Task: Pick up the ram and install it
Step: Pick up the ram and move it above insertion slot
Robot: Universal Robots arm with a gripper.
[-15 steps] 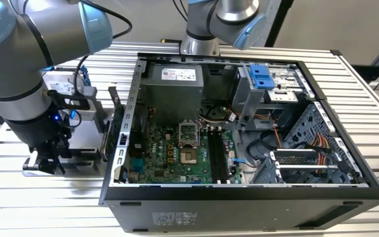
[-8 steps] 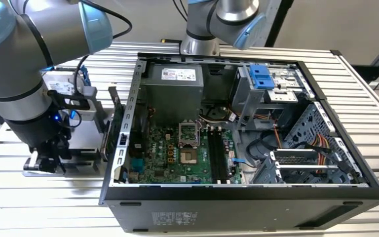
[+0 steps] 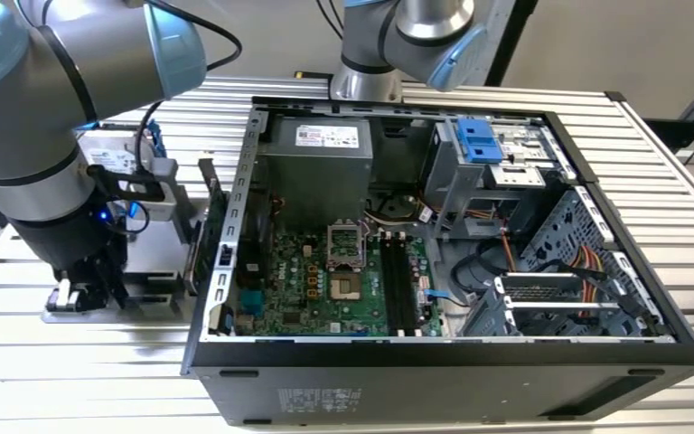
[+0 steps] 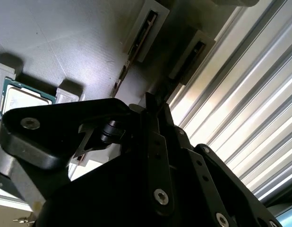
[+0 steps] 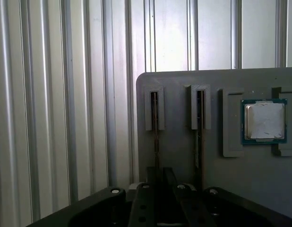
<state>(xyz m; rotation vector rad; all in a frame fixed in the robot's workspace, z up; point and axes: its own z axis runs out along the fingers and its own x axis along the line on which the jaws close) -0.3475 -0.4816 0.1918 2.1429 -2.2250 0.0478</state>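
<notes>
Gripper [image 3: 82,294] of the single arm, low over a grey tray [image 3: 154,287] on the exterior view's left of the open computer case [image 3: 444,380]. Width of its opening not to be told from any view, nor whether anything clamped.

The ram [image 5: 155,137]: a thin stick, edge-on in the first wrist view, standing in the tray with its far end in a slotted holder [image 5: 154,109]. Directly ahead of the gripper [image 5: 158,182] and in line with it; touching or just apart, not to be told. Long axis straight away from the gripper, parallel to the ribs of the table [image 5: 51,118].

A second stick [image 5: 199,142] parallel and just beside, in a holder of its own; beyond that, a processor chip [image 5: 264,120] flat in a recess. Of the two sticks, the ram the one nearer the tray's edge and farther from the chip. Same order in the second wrist view: gripper [image 4: 153,106] in line with the holder farther from the chip [image 4: 23,99].

Surface: ribbed aluminium table under tray and case alike.

Room: judged tight sideways, with the neighbouring stick close by, and open upward. On the case floor, the motherboard [image 3: 311,280] with long black memory slots [image 3: 393,285], well apart from the tray, the case's side wall [image 3: 220,244] upright between.

Task judged at the pick-up stage: ram in the tray, not in the case.
</notes>
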